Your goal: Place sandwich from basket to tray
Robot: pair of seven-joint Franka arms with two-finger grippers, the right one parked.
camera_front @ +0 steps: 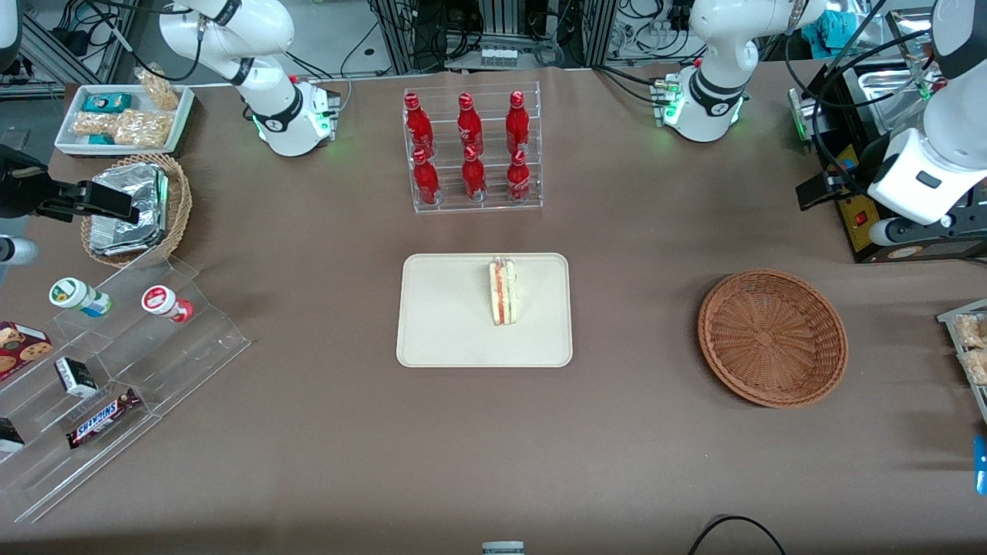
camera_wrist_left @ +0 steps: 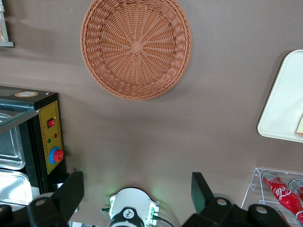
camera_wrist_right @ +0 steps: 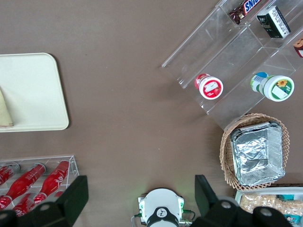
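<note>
The sandwich [camera_front: 503,291], a pale wedge with red and green filling, lies on the cream tray [camera_front: 432,339] in the middle of the table; only a sliver of it [camera_wrist_left: 300,126] shows in the left wrist view, on the tray's corner [camera_wrist_left: 284,104]. The reddish-brown wicker basket [camera_front: 771,337] [camera_wrist_left: 136,47] stands empty toward the working arm's end of the table. My left gripper [camera_front: 817,193] [camera_wrist_left: 136,191] hangs high over the table, farther from the front camera than the basket and apart from it. It is open, with nothing between its fingers.
A clear rack of red bottles [camera_front: 472,150] [camera_wrist_left: 284,194] stands farther from the camera than the tray. A black appliance with a red button [camera_front: 856,212] [camera_wrist_left: 47,142] sits beside the gripper. Toward the parked arm's end are a tan basket of foil packets [camera_front: 135,208] and an acrylic snack stand [camera_front: 116,370].
</note>
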